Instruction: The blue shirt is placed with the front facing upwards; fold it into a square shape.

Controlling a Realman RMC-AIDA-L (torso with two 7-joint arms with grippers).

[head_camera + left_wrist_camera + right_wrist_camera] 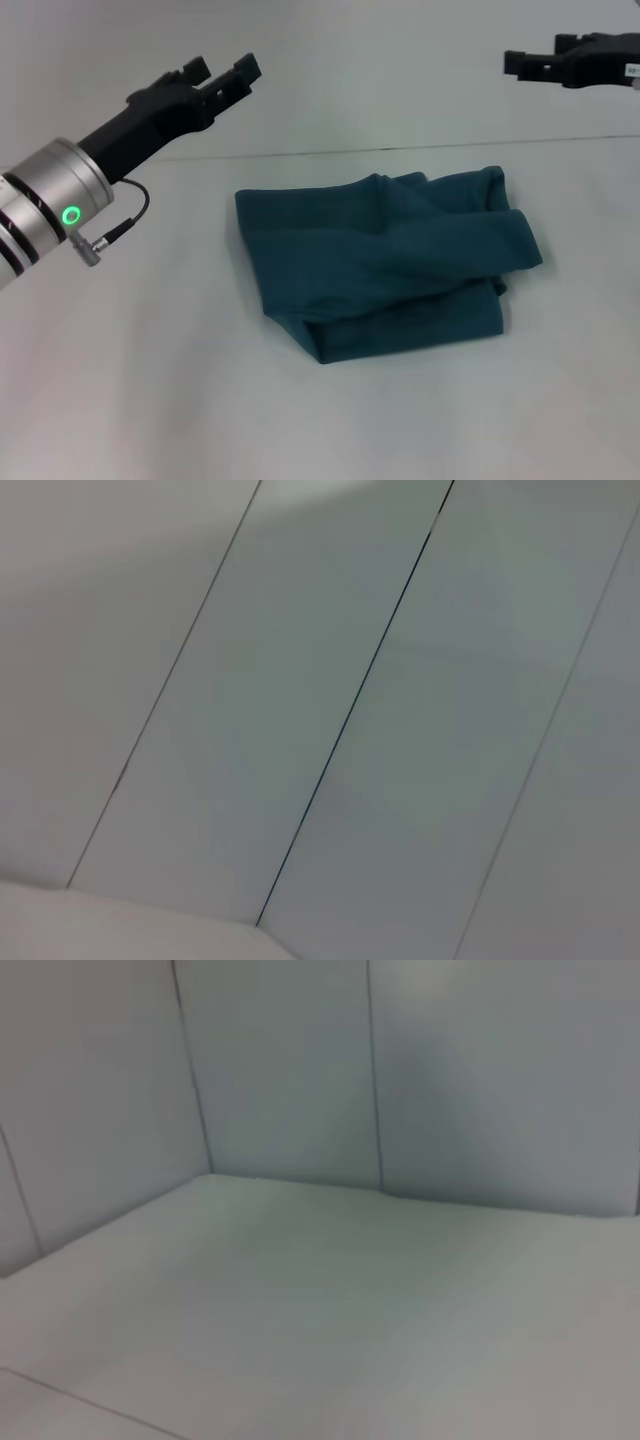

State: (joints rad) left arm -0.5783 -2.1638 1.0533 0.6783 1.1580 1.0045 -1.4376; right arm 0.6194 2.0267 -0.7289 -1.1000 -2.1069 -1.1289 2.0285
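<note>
1. The blue shirt (385, 265) lies mid-table, folded into a lumpy near-square.
2. My left gripper (222, 76) hangs empty, wide open, at ten o'clock from it.
3. My right gripper (528, 63) hovers at one o'clock; it is wide open.
4. I judge that flattening the bulging top layer would square it best.

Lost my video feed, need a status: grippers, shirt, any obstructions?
Left gripper raised, open, empty, off the shirt's far-left corner. Right gripper raised far right, holding nothing. Shirt folded into a rough, rumpled square on the table. Nothing in the way.
</note>
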